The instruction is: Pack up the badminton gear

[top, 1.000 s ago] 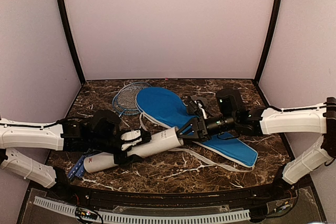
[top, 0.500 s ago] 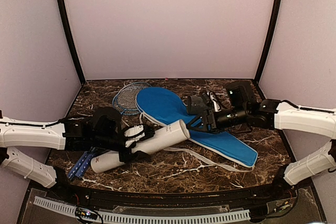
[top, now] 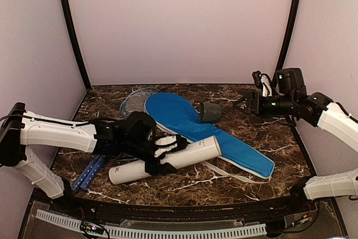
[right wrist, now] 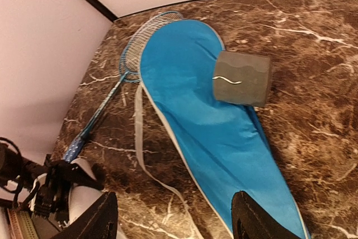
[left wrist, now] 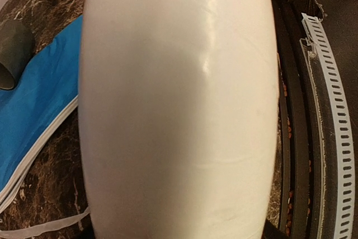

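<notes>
Marble-patterned desk [top: 184, 190]: dark brown with white veins, closed in by pale lilac walls [top: 179, 26] along the far edge and both sides.
Slotted strip [top: 168, 230]: white, running below the desk's near edge. The left wrist view catches it [left wrist: 330, 110] just past the tube.
Rackets [top: 134, 103]: two lying together. Their blue handles are by the near left corner and their middles are hidden by the left arm. The heads lie toward the far left corner, partly tucked under the bag's wide end.
Left gripper [top: 166, 155]: reaches in from the left edge, fingers clamped across the tube about midway along it.
Tube [top: 198, 149]: long and white, aslant over the near middle of the desk. One end points to the near left, the other is over the bag's near side. It fills the left wrist view [left wrist: 179, 104]. Whether it rests on the desk or is held just off it cannot be told.
Bag [top: 182, 116]: blue with white trim, lying flat. Its wide end is at the far middle and its narrow end runs toward the near right corner, so it crosses the middle of the desk.
Cap [top: 209, 112]: dark grey, off the tube, lying on its side on the bag by the bag's far edge, apart from the tube's end.
Strap [top: 226, 173]: white and loose, trailing along the bag's near side and passing under the tube's right end.
Right gripper [top: 250, 103]: raised over the far right corner and facing the cap, near it but apart. Its fingers [right wrist: 254, 219] are spread wide with nothing between them.
</notes>
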{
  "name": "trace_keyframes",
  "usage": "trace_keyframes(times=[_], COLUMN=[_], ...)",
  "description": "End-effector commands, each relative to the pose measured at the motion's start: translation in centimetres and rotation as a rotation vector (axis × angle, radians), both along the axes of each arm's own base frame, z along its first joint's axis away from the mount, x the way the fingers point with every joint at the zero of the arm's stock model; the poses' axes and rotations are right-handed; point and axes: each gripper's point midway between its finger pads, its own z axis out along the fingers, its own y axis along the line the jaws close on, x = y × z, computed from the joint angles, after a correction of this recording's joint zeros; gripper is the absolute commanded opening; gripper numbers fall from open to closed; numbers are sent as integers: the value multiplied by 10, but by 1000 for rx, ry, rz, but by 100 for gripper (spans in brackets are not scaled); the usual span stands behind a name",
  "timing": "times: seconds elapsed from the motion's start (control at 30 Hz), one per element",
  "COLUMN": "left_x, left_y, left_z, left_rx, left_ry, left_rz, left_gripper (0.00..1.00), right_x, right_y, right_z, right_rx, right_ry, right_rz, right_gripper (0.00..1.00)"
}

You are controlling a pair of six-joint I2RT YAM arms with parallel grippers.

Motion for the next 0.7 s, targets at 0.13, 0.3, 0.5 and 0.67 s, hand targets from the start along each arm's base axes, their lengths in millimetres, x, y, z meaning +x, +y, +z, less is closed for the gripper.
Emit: trace_keyframes(times=[0.13, 0.3, 0.5, 0.67], left_x=[-47, -74, -92, -95], left_y=[-46, -72, -84, -86], left_z=[-21, -32, -57, -69], left_rx=[58, 73, 137, 172], left_ry=[124, 200, 256, 285], left_rz=[-98, -151, -228, -246], left_gripper=[63, 64, 64, 71], right_x=[36, 41, 42, 42], right_y=[-48, -48, -48, -46], right_z=[-19, -23, -32, -39], right_rx=[-153, -123, -114, -100], right_ry=[-77, -99, -96, -86], right_rz=[-269, -291, -301, -300], right_gripper=[70, 70, 70, 69])
